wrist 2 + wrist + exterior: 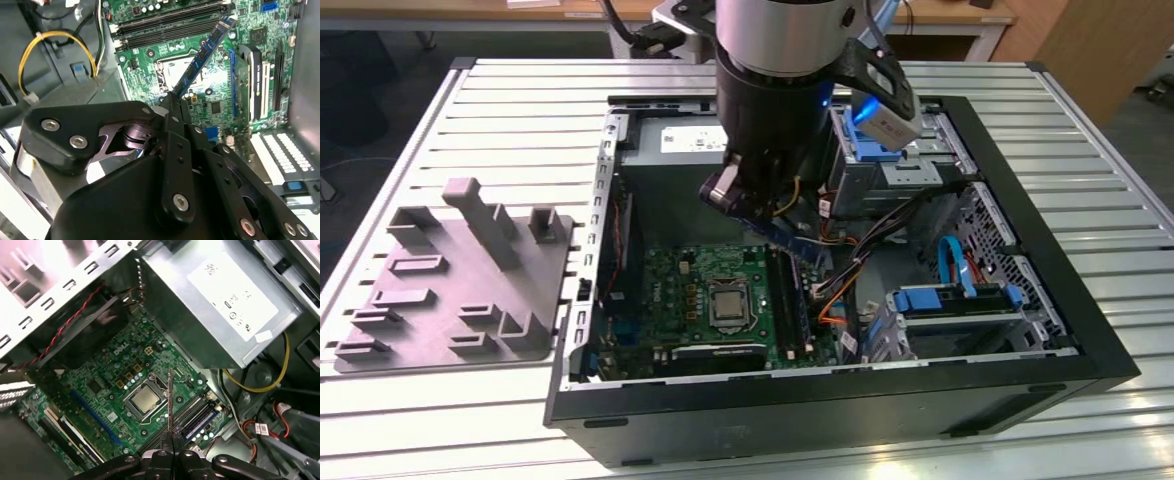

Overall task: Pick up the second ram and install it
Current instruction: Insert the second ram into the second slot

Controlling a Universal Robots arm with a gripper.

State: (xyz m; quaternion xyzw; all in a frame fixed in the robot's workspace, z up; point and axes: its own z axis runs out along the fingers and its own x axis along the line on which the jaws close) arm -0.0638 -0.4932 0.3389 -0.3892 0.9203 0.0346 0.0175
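While the ram [202, 55] is clenched at one end by the end effector [172, 100], it is held tilted in the air over the motherboard [137, 75], inside the open case [854, 410]. Its free end is carried lowest, near one end of the slots [170, 22], and nothing else appears to be touched. The slots lie just to the exterior view's right of the CPU socket [724, 303].

For the step to be done well, the stick would have to be levelled and turned along a slot. Its notch would need to be matched to the key, and pressure put straight down so that both ends seat together. One slot may already be filled, though that cannot be told for certain.

Orange and yellow cables [834, 300] hang close on the exterior view's right of the slots and could be snagged. The far side is crowded by the power supply [674, 140]. A grey fixture [454, 270] lies on the table [1067, 90], well apart on the exterior view's left.
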